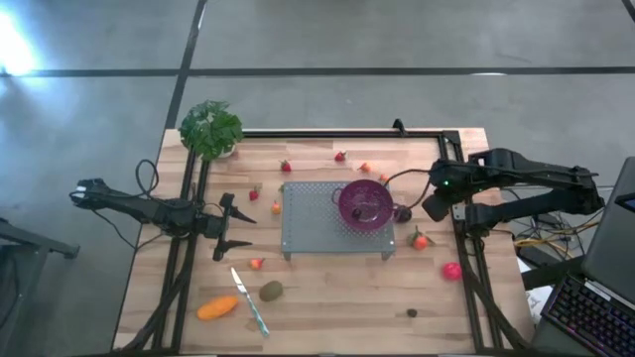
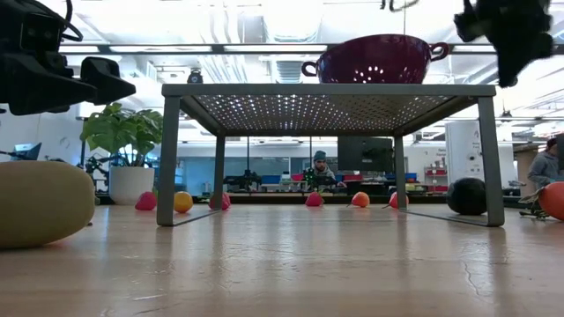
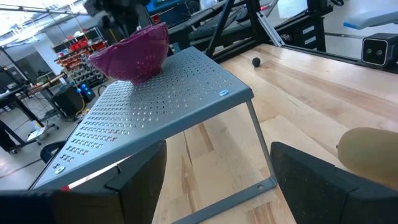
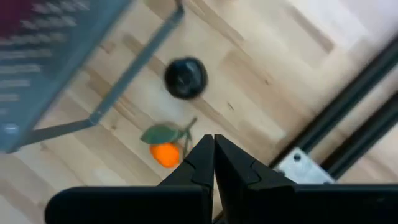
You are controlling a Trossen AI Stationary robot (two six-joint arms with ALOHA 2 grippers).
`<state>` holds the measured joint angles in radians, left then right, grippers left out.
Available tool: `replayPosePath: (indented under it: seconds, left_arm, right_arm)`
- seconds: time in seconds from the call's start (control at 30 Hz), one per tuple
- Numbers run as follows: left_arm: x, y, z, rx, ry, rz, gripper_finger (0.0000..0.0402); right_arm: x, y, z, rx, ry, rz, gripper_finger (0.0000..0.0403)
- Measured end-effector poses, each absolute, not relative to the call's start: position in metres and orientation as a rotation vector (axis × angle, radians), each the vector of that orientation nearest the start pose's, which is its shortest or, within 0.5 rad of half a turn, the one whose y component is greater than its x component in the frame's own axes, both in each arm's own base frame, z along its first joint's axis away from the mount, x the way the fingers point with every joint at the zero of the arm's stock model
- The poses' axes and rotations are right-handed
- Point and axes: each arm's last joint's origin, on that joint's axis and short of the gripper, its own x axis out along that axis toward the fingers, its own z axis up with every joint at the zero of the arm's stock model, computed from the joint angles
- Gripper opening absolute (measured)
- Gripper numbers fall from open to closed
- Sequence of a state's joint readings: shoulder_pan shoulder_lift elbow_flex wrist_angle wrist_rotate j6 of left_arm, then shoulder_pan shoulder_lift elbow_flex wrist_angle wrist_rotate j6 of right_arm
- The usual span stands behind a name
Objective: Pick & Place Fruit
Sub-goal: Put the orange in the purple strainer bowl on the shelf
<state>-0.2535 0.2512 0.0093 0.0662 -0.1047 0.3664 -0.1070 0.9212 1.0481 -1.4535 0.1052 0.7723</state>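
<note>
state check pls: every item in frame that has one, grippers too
left gripper: open, empty, left of the rack
right gripper: shut, empty, above table right of the rack
purple colander: upright on the rack
metal rack: standing on its legs
dark round fruit: on table by the rack leg
small orange fruit: on table, leaf attached
knife: lying flat
potted plant: upright at table corner

One camera looks straight down on the pale wooden table; another sits at tabletop level, sharing the grey perforated metal stand with both wrist cameras.
</note>
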Motion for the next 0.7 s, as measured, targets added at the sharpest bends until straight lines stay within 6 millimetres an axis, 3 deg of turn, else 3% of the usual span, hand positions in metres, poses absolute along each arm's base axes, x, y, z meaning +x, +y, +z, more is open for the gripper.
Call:
replayPosePath:
  seconds: [0.33, 0.7]
  left_arm:
    - [0.109, -0.025, 0.152, 0.396, 0.144, -0.179, 0.0291]
    - [0.109, -0.025, 0.152, 0.396, 0.144, -0.179, 0.0291]
  right_arm:
    - [0.101, -0.012, 0.274, 0.802, 1.270, -0.760, 0.0009]
    - [0.087, -0.010, 0.275, 0.702, 1.214, -0.616, 0.0008]
